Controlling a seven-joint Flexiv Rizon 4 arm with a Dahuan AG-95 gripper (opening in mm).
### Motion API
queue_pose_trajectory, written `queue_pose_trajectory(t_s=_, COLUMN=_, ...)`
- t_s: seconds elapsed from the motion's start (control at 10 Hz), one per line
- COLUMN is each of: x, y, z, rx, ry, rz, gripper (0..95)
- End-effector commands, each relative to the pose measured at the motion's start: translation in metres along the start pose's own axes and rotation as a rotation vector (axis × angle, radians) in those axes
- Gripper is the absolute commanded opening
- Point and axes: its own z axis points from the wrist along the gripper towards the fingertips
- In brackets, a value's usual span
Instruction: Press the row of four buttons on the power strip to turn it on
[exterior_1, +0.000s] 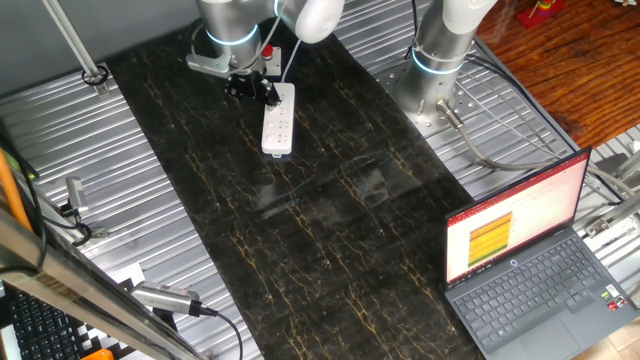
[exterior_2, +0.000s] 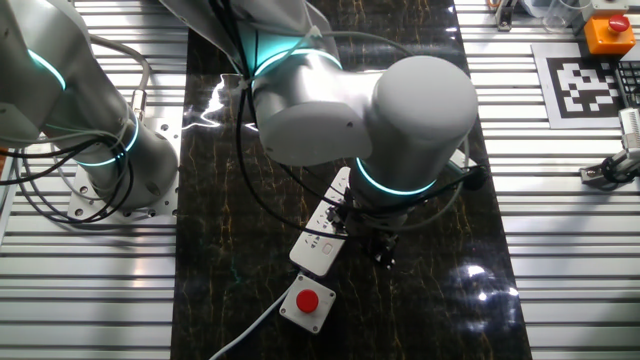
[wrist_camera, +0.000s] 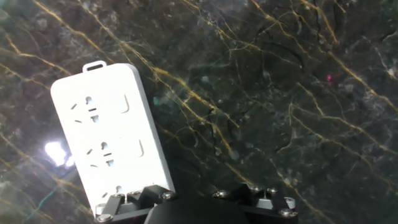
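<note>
Black marble-patterned mat (exterior_1: 330, 210) with gold veining covers the centre of the ribbed metal table (exterior_1: 150, 170). White plastic, the power strip (exterior_1: 279, 118) lies flat on this mat toward its far end in one fixed view, its long axis running roughly along the mat; its white cable (exterior_1: 292, 55) leaves from the far end. In the other fixed view the power strip (exterior_2: 325, 235) is partly covered by the arm's wrist (exterior_2: 415, 110), and its cable (exterior_2: 245, 335) runs off the near edge. Just beside that end sits a small grey box with a red round button (exterior_2: 307, 301), close to the strip; contact cannot be judged.

The hand view shows the strip's face (wrist_camera: 112, 143) with two full groups of dark socket holes and faint raised outlines beside them; the row of four buttons cannot be clearly resolved in any view. The gripper (exterior_1: 252, 88) hangs low over the cable end of the strip. The dark base of the gripper (wrist_camera: 199, 202) appears at the bottom edge of the hand view, and its fingers are spread.

An open laptop (exterior_1: 530, 270) with a lit screen rests on the table, well apart from the strip. A second arm's base (exterior_1: 440, 60) stands beside the mat.
</note>
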Motion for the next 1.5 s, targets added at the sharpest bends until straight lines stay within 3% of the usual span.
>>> queue_pose_trajectory(t_s=0.1, x=-0.001, y=-0.001, z=0.001, rx=0.003, ry=0.002, rz=-0.006, gripper=76.0)
queue_pose_trajectory(t_s=0.5, x=-0.003, y=-0.003, z=0.016, rx=0.005, ry=-0.010, rz=-0.004, gripper=76.0)
queue_pose_trajectory(t_s=0.6, x=-0.003, y=-0.002, z=0.011, rx=-0.045, ry=0.008, rz=0.011, gripper=76.0)
queue_pose_trajectory(t_s=0.7, x=-0.004, y=0.000, z=0.001, rx=-0.063, ry=-0.001, rz=0.022, gripper=76.0)
queue_pose_trajectory(t_s=0.8, x=-0.006, y=0.001, z=-0.010, rx=-0.037, ry=0.022, rz=0.010, gripper=76.0)
queue_pose_trajectory(t_s=1.1, x=-0.016, y=0.004, z=-0.024, rx=-0.047, ry=0.014, rz=0.020, gripper=76.0)
queue_pose_trajectory(t_s=1.2, x=-0.028, y=0.008, z=-0.026, rx=-0.046, ry=0.015, rz=0.037, gripper=76.0)
queue_pose_trajectory(t_s=1.3, x=-0.035, y=0.011, z=-0.026, rx=-0.038, ry=0.021, rz=0.044, gripper=57.0)
queue_pose_trajectory(t_s=1.5, x=-0.049, y=0.012, z=-0.023, rx=-0.029, ry=0.027, rz=0.050, gripper=57.0)
